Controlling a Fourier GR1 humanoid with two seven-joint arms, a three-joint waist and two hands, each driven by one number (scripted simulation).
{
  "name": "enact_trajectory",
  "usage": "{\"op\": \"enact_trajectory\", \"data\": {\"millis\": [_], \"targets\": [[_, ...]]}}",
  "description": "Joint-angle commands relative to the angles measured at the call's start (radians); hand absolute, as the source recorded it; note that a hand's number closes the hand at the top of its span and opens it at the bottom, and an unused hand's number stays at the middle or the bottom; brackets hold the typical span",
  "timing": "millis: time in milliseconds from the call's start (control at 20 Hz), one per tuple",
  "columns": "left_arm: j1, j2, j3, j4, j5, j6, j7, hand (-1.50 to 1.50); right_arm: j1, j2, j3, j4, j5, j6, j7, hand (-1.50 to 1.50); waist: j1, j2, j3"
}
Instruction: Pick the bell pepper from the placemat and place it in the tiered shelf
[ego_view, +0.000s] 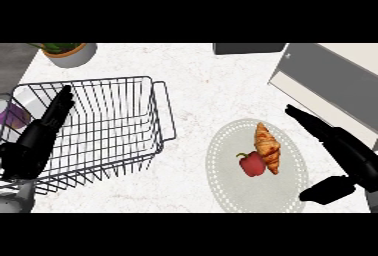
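Note:
A red bell pepper (252, 164) with a green stem lies on the round pale placemat (225, 172) at the lower right of the counter. A croissant (267, 147) lies right beside it on the mat, touching or nearly touching. My right hand (341, 150) is open to the right of the mat, fingers straight and pointing up-left, thumb low near the mat's edge; it holds nothing. The wire basket (118, 125) stands at the left. My left hand (40, 135) is open in front of the basket's left part, fingers up.
A potted plant (68, 52) sits at the top left. The grey-and-cream tiered shelf fills the top right corner, with a dark box (249, 48) at the top edge. A purple-tinted thing (11, 117) shows at the far left behind the basket.

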Motion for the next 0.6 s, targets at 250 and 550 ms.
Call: {"op": "enact_trajectory", "data": {"millis": [250, 550], "targets": [[-0.058, -0.186, -0.107, 0.031, -0.034, 0.041, 0.034, 0.0, 0.132, 0.037, 0.065, -0.21, 0.103, -0.053, 0.143, -1.5, -0.001, 0.019, -0.021], [-0.074, -0.211, -0.069, 0.108, -0.036, 0.009, -0.021, 0.0, 0.119, 0.11, 0.121, -0.225, 0.185, -0.09, 0.225, -1.5, 0.019, 0.024, -0.021]]}}
